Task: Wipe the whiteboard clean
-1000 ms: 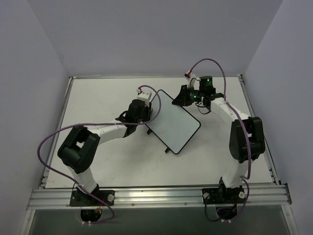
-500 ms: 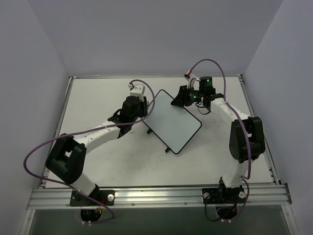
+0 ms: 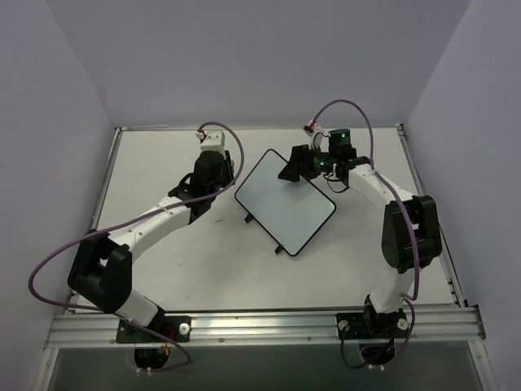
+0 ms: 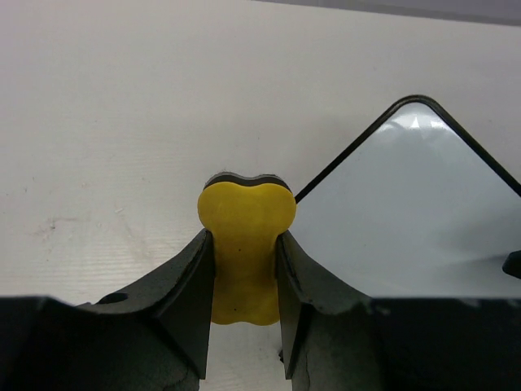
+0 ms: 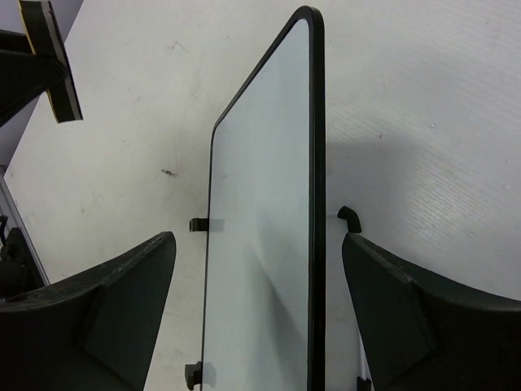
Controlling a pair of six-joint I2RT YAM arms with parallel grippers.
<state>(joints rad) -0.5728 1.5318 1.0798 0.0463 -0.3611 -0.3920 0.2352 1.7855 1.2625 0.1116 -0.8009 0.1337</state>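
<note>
Table: white matte tabletop (image 3: 163, 163); carried everything, w/ arm bases bolted at near edge.
Board spot: small white rectangular whiteboard w/ thin black frame (image 3: 285, 204); lay mid-table betw. the two arms, closer to the right one.
Board feet: two small black feet (image 3: 279, 249); stuck out from near-left long edge onto table.
Board long axis: ran diagonal, near-right to far-left; pointed one rounded corner at near edge, the opposite corner at far wall.
Board face: looked blank in all 3 views, no ink made out; prob. little or nothing left to wipe.
Board tilt: flat or slightly propped, couldn't tell.
Left claw: left gripper (image 4: 244, 248); clenched on yellow bone-shaped eraser w/ black backing (image 4: 246, 208); sat off the board, just beside far-left short edge, over bare table; held up clear of table, not touching it.
Why so (left): pinched eraser across its narrow waist, prob. for a firm hold under wiping pressure; clear of board, so no rubbing at this moment.
Right claw: right gripper (image 3: 291, 167); released, spread wide, straddled far-right long edge nr far corner; no contact seen.
Why so (right): prob. placed to brace board vs. sliding when pushed by eraser; a guess, not seen.
</note>
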